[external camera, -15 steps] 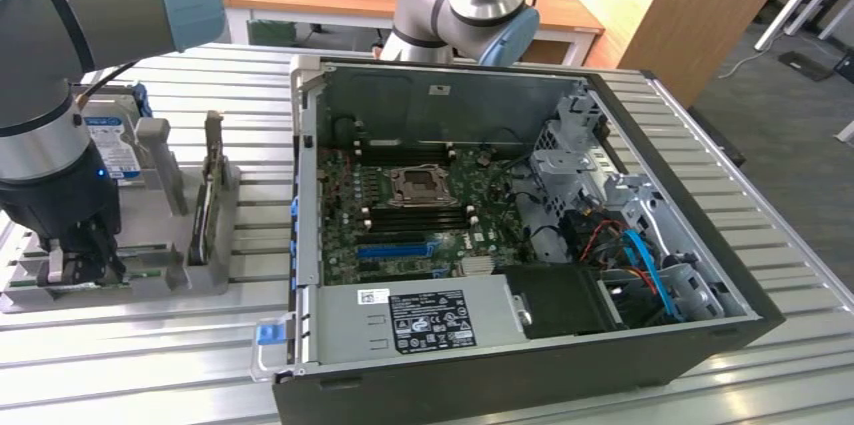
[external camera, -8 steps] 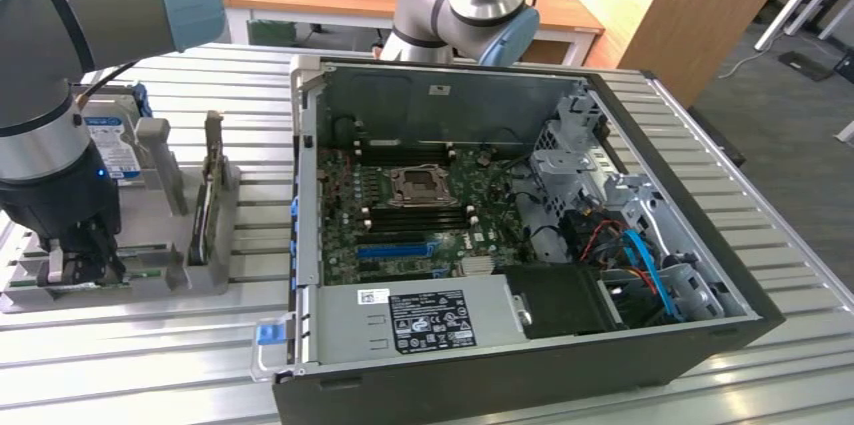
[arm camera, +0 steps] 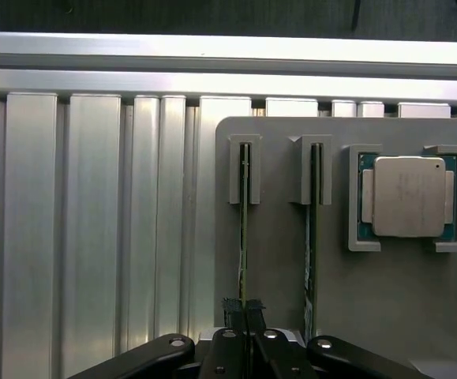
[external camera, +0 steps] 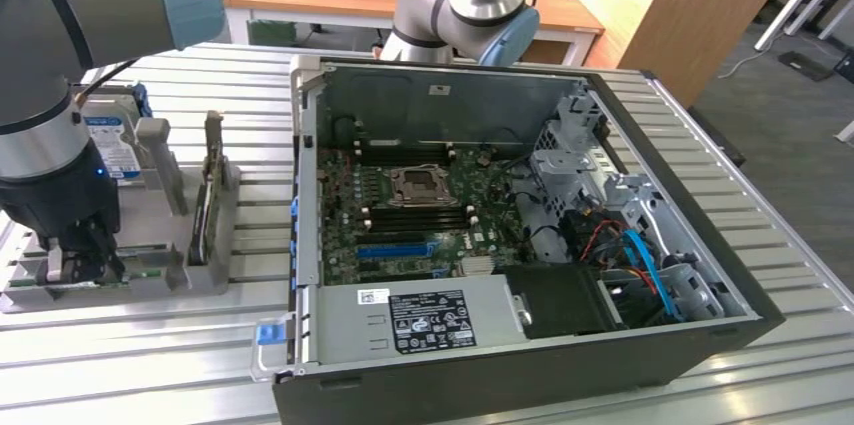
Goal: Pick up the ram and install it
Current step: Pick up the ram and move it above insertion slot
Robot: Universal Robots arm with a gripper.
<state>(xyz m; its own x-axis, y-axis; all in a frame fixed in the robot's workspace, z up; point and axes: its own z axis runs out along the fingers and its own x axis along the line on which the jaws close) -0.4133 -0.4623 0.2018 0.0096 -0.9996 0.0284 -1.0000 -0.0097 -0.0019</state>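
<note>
The ribbed aluminium slat table (external camera: 147,375) carries a flat grey plastic parts holder (external camera: 207,277) directly beneath the jaws. An open black metal computer case (external camera: 534,390) lies well apart from them.

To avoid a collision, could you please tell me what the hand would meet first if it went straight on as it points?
The thin green ram stick standing on edge, which the hand seems to pinch; just beyond it, probably, the flat grey holder plate.

End of ram (arm camera: 243,237) hidden between tool (arm camera: 245,306) fingers.
</note>
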